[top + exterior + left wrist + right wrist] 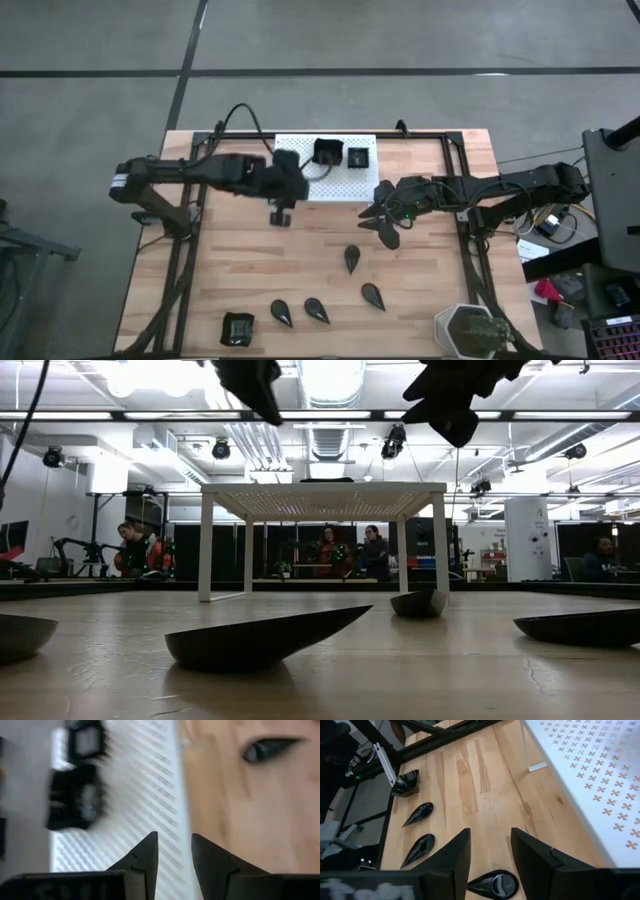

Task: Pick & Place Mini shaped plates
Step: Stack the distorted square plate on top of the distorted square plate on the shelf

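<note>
I am seeing even, bright light coming from overhead — ceiling strip lights point(330, 415) are glaring white in the low view and washing out the top. The nearest teardrop plate point(265, 637) is sitting soft and out of focus there. The left wrist view is smearing badly: the white stand point(130, 795) is streaking, and its dark plates point(75, 802) are blurring. Shadows on the table point(300, 270) are staying faint.

We are counting four black teardrop plates point(352, 259) on the wood, two square plates point(327, 152) on the white stand point(350, 185), one square plate point(238, 329) near-left, and one hexagonal pot point(470, 330).
</note>
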